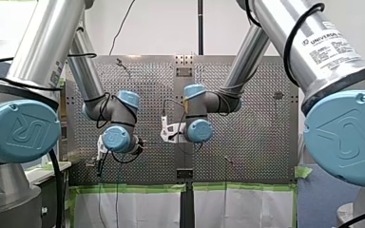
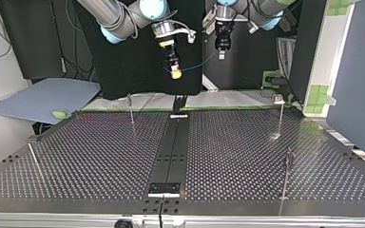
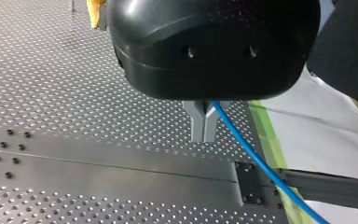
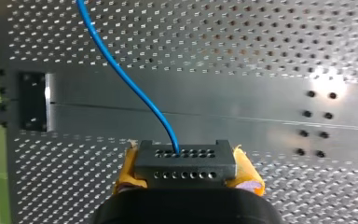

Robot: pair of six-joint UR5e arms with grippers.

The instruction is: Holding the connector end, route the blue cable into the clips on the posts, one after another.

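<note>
Clamps connector (image 4: 185,156) in right gripper (image 4: 186,171); pinches blue cable (image 3: 256,158) in fully closed left gripper (image 3: 203,125), both above table's (image 2: 100,156) edge.

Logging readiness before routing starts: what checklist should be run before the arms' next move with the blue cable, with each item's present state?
1. My right gripper shut on the dark grey perforated connector block: ok.
2. My left gripper shut on the thin blue cable: ok.
3. Cable span between the grippers clear of the perforated metal table: ok.
4. Thin metal posts upright: ok.
5. Cable in any post's clip: not ok, none yet.
6. Clip openings' direction: cannot tell.
</note>
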